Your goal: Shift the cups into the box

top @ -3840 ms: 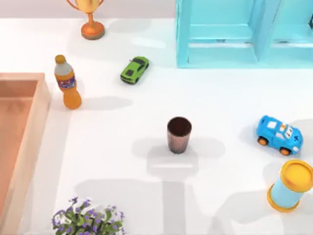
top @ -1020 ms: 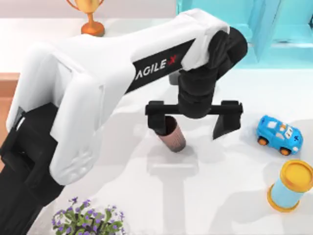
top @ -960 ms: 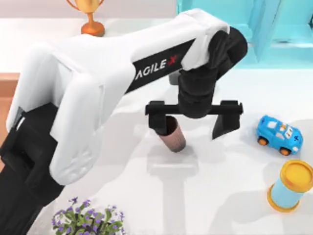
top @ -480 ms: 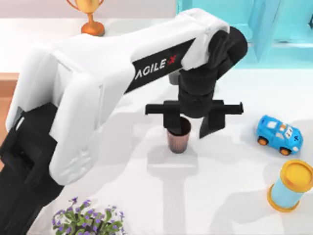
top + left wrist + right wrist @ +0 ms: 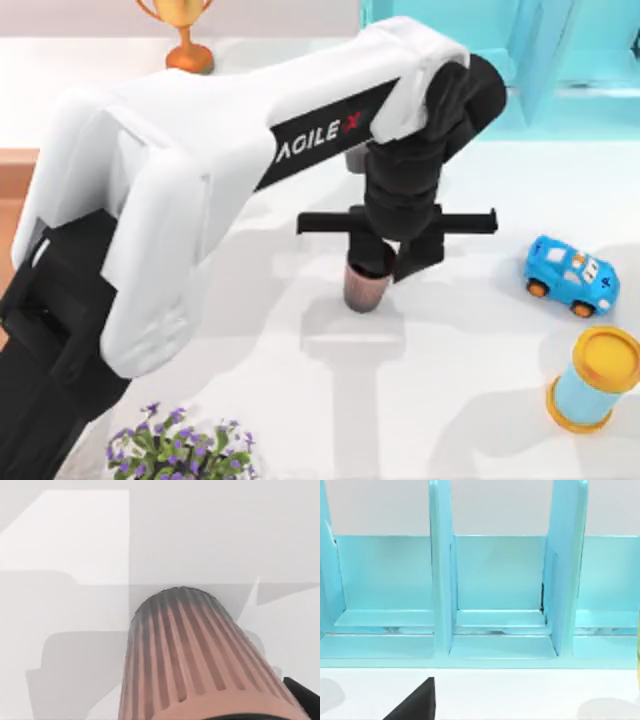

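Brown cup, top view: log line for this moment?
phase: grasp | left gripper: jaws closing around brown ribbed cup | cup: upright on table, mid-table | box: top view's left edge | right arm: parked facing turquoise shelf

Our left arm [image 5: 230, 190] covers most of the box [image 5: 18, 170]. Brown cup's [image 5: 365, 285] rim hidden under left gripper [image 5: 385, 262]. Trophy [image 5: 182, 35], shelf [image 5: 520, 60], flowers [image 5: 180, 450] cut by edges.
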